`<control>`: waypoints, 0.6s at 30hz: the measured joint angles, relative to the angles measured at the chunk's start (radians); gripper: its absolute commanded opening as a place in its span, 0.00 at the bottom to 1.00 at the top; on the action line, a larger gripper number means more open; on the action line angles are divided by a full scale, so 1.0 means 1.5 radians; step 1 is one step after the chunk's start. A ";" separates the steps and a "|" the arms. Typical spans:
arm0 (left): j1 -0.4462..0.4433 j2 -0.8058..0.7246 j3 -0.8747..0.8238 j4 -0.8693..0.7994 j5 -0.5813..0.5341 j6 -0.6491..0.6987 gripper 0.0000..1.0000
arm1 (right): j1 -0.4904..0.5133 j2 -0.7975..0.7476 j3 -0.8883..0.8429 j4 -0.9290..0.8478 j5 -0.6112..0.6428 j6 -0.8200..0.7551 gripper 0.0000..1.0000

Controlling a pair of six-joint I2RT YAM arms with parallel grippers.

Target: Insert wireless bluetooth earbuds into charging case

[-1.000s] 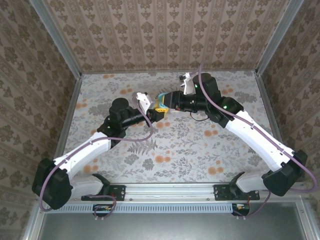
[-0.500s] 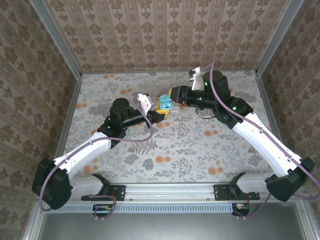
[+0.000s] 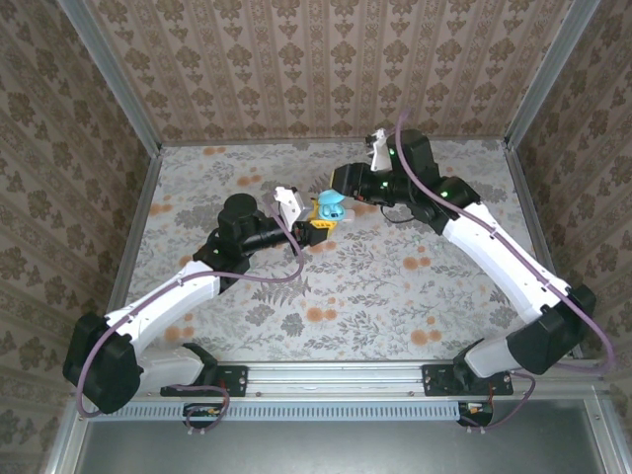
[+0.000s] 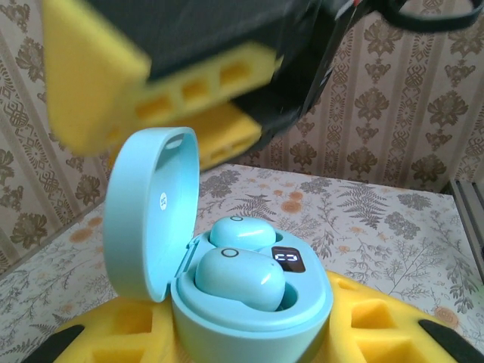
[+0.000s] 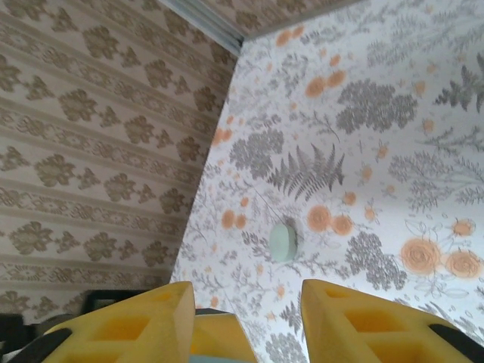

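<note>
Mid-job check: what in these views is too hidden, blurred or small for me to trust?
- Left wrist view: the right pincer above the charging case is blurred; contact with the lid is unclear.
- Right wrist view: a pale round thing on the table is too small to identify.
- Top view: the case is tiny in the left pincer; its earbuds are too small to read there.

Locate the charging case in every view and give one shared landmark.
Top external: charging case just above picture centre, bright teal.
Left wrist: charging case lower centre, lid open, earbuds seated inside.
Right wrist: cannot tell; perhaps the pale sliver at the bottom edge.
Shared landmark: the floral tabletop.
</note>
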 measured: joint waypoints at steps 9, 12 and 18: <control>0.000 0.001 0.000 0.002 -0.020 -0.007 0.26 | -0.007 -0.029 -0.056 0.035 -0.061 0.018 0.50; 0.000 0.001 0.000 0.017 -0.020 -0.009 0.26 | -0.010 -0.058 -0.104 0.057 -0.090 0.042 0.54; 0.000 0.001 0.000 0.033 -0.017 -0.019 0.26 | -0.039 -0.094 -0.190 0.166 -0.169 0.128 0.63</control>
